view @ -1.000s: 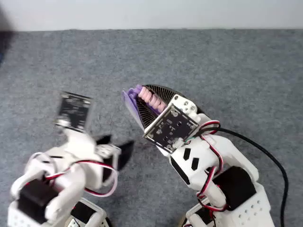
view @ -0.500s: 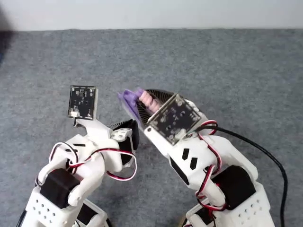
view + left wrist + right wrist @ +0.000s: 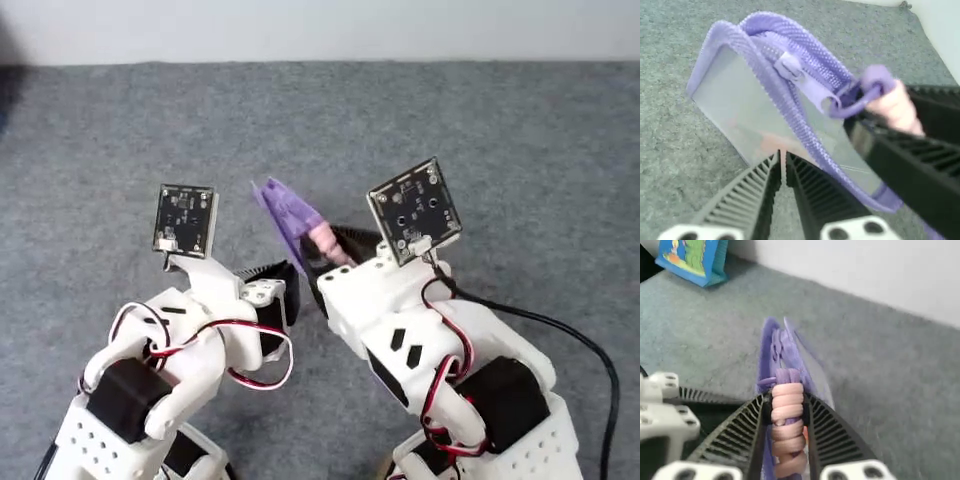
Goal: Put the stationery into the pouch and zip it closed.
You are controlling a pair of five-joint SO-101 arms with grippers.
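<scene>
Nearest the arms, the left gripper (image 3: 781, 162) sits at the lower edge of the pouch (image 3: 740, 100), its jaws drawn together to a thin slit and, as far as its wrist view shows, pinching the rim of the pouch's clear side panel; just beside it, at the pouch's zip edge, the right gripper (image 3: 786, 399) is clamped firmly on a pink coil (image 3: 787, 422), which joins a purple ring (image 3: 867, 85) on the zip's pull tab; between the two grippers the pouch stands on edge and tilted, though whether its lower corner rests on the grey table (image 3: 500, 130) I cannot tell; a faint pinkish shape shows through the clear panel, so the stationery seems to be inside and the step in hand looks like the zipping; the slider (image 3: 789, 65) lies close to the pouch's far corner, but whether the teeth are closed along the whole run is not clear; the next move likely calls for the left gripper to anchor the pouch while the right draws the coil along the line of the zip, not across it, lest the fabric buckle or slip free; beyond the pouch the table stretches to a blue bag (image 3: 692, 257) and a pale wall (image 3: 865, 270).
</scene>
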